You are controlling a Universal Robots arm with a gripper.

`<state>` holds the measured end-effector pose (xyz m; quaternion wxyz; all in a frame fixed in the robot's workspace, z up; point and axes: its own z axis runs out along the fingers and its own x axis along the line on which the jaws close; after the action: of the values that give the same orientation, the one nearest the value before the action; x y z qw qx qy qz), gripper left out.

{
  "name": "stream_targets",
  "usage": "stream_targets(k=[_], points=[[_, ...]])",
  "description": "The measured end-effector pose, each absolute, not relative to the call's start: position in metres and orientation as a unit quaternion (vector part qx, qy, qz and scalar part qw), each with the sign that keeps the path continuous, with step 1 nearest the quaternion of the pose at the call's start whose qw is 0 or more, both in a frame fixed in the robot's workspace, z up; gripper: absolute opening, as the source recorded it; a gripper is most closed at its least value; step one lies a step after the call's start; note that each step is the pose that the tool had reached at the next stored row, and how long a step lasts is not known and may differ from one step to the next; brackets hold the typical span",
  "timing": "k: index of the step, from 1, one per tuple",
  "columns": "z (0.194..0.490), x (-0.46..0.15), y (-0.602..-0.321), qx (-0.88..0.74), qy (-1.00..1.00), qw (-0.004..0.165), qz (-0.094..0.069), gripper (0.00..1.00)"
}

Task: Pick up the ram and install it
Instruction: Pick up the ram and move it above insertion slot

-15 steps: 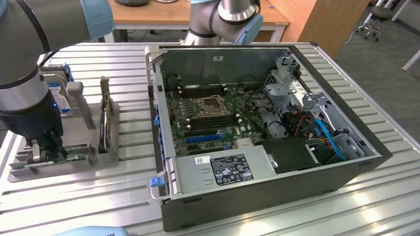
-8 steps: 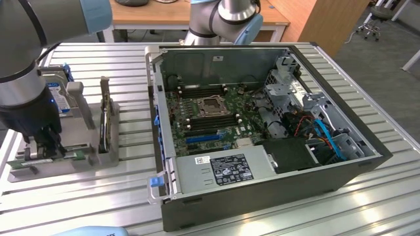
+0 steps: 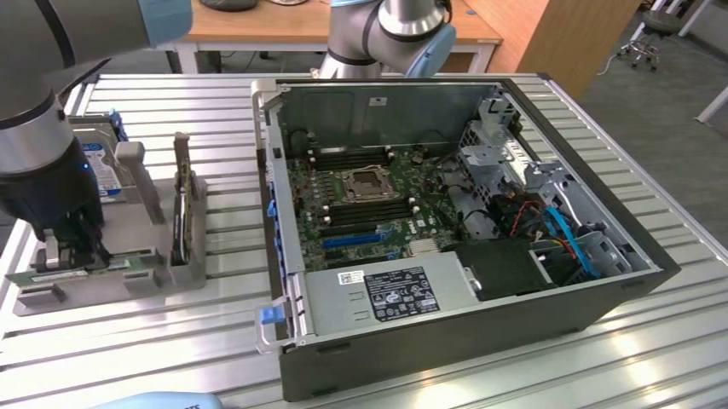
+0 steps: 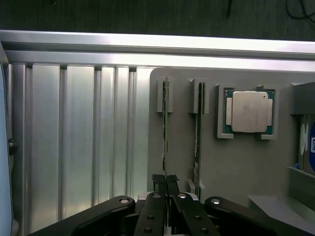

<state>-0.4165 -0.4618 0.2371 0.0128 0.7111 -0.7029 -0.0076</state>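
Because a grip just above the flat grey holder (image 4: 236,167) keeps the long green ram stick (image 4: 166,123) on its edge | black end effector (image 4: 166,183) pinches its two flat sides | ram hangs just above holder

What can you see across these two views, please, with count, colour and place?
gripped ram: one, green, on edge just above holder slot.
spare ram: one, green, neighbouring slot.
processor: one, silver, holder's square pocket.
hard drive: one, blue-labelled, holder bay past processor.
holder: one, grey, on table.
computer case: one, dark, open, exterior view's right of holder.
table: one, silver, slatted.
arm: one, grey, above holder.
claw: one, black, shut on gripped ram.
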Motion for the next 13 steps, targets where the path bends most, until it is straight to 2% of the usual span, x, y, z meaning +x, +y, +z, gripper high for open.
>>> stream_targets(k=[13], points=[[0.254,-0.416,-0.462,0.703,-0.711,0.012,-0.008,0.12]])
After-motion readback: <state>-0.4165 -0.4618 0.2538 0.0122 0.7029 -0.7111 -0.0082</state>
